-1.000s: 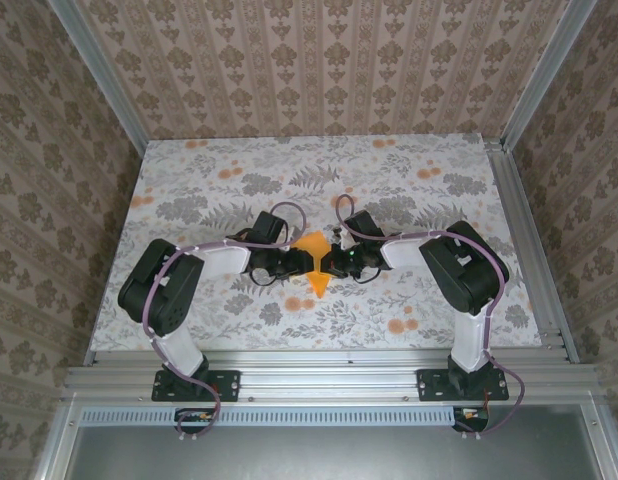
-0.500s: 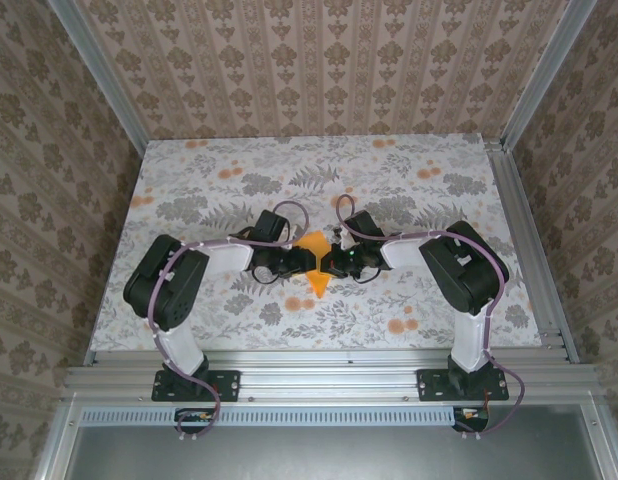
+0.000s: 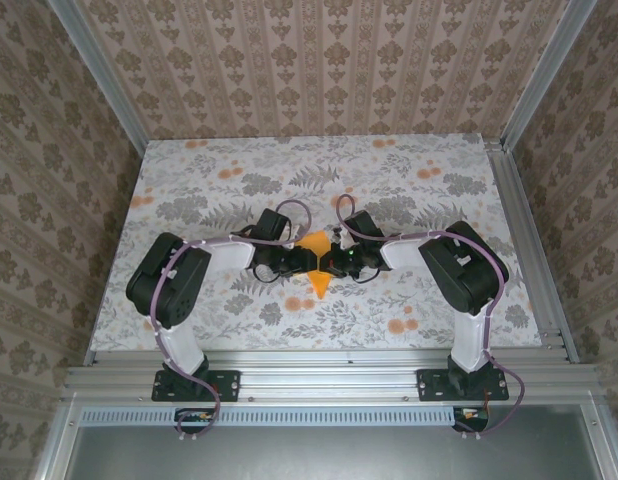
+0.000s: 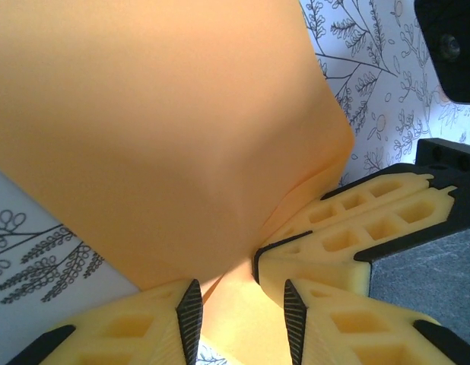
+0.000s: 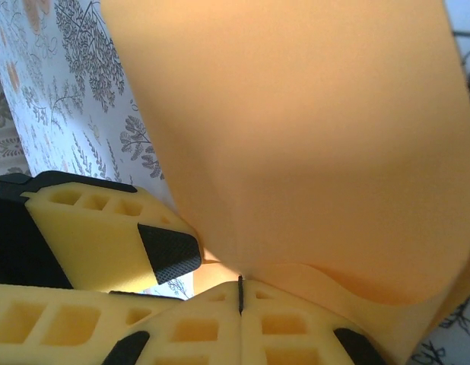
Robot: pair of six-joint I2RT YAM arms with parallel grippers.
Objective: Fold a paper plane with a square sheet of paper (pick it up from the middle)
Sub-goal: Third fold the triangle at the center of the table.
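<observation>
We find the square sheet of paper at the centre of the top view, already creased to a narrow shape. Its long axis runs from the top of the frame to the bottom, and its tip points toward the lower edge, over the flowered desk. The two pincers meet nose to nose across that axis. The left pincer comes in from the left of the frame and the right pincer from the right, so neither is clearly nearer.

In the right wrist view the right pincer is clenched, its fingers pressed together along a thin dark seam with the lower edge of the paper nipped there. The sheet rises from it toward the top of the frame.

In the left wrist view the left pincer is released. Its dark pads stand apart at the bottom of the frame with a fold of the paper lying between them, and we judge it ungripped. The bulk of the sheet lies up and to the left of those jaws. We judge that the coming move depends on closing the left jaws across this fold, just beside the right pincer's grip.
</observation>
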